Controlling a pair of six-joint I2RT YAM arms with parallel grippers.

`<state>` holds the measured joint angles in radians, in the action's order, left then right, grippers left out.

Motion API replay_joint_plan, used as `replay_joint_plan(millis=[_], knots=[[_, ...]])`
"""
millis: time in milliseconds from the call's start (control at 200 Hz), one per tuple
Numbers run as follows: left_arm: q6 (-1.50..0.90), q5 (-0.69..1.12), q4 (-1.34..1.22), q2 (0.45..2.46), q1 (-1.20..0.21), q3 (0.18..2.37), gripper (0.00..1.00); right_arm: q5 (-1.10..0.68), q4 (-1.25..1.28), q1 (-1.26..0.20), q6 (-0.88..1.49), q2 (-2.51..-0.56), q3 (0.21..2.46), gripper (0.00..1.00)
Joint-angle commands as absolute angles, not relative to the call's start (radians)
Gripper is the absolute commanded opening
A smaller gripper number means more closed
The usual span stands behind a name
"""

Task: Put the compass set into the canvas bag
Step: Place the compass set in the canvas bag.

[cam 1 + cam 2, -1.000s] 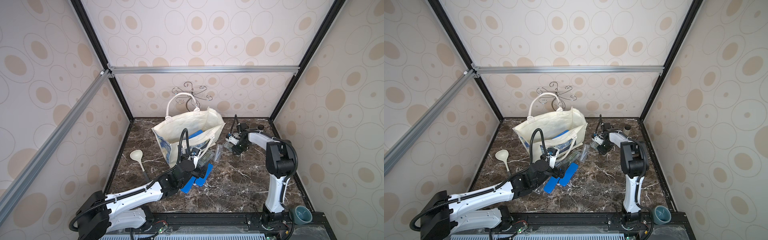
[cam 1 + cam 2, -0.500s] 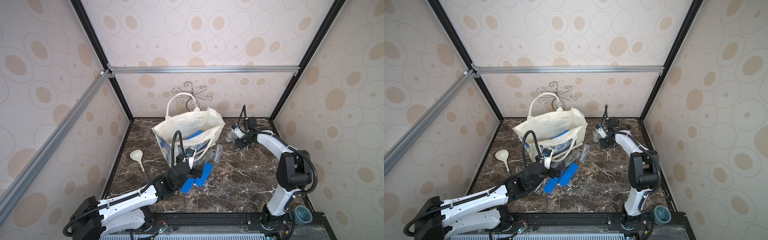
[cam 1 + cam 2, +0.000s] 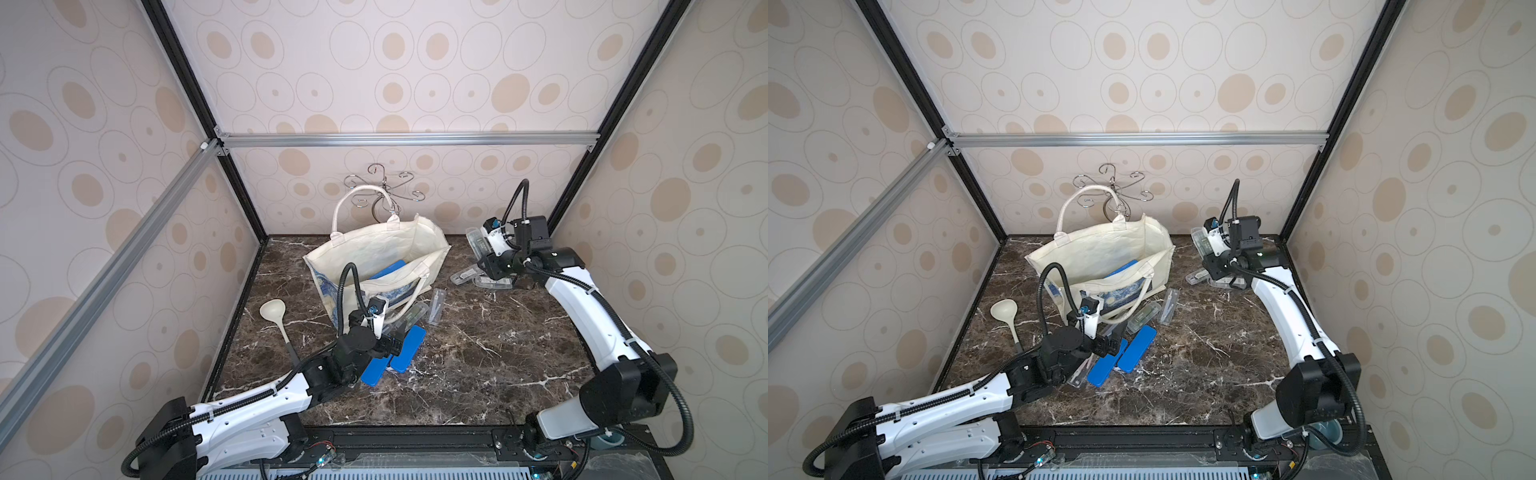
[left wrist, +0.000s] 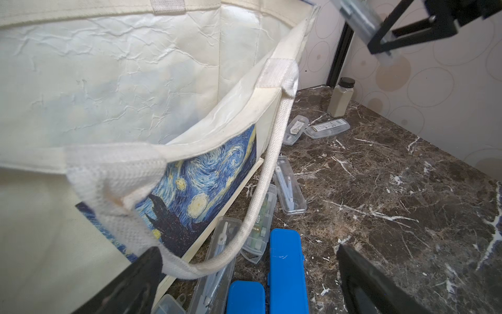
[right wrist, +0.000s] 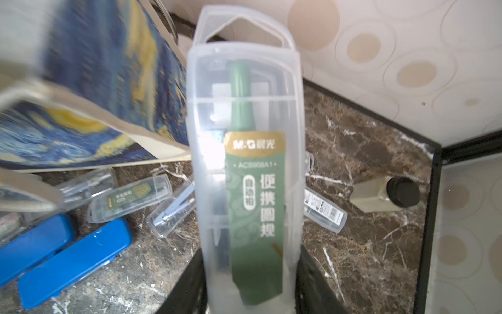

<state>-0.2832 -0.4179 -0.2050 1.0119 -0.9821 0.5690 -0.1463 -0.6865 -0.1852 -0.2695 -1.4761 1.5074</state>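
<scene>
Both top views: high, front, looking down on your whole scene. Wrist cameras: close behind their jaws, facing past them; both share the canvas bag [image 4: 203, 176].

Seven clear cases [image 4: 290, 190], three blue cases [image 4: 285, 266], one canvas bag [image 3: 374, 247]

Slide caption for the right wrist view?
Right pincer shut on clear compass case, canvas bag close by.

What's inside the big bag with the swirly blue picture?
Inside the canvas bag one blue case pokes up. The bag's front wall hides the bottom, so anything else there cannot be seen.
</scene>
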Motion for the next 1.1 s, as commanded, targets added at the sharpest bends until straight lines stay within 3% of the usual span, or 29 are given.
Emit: replay_joint_plan(millis=[0,490,875,1096], knots=[[-0.276,-0.423,-0.233,1.018,-0.978,0.590,1.00,-0.205,-0.706,-0.235,-0.278,-1.450,1.570,0.40],[-0.319,-0.444,-0.186,0.986,-0.979,0.582,1.00,-0.320,-0.718,-0.553,-0.443,-1.647,1.838,0.41],[-0.347,-0.471,-0.148,0.961,-0.976,0.586,1.00,-0.375,-0.734,-0.615,-0.484,-1.937,1.986,0.41],[-0.363,-0.477,-0.141,0.953,-0.974,0.579,1.00,-0.239,-0.825,-0.614,-0.532,-2.079,2.114,0.41]])
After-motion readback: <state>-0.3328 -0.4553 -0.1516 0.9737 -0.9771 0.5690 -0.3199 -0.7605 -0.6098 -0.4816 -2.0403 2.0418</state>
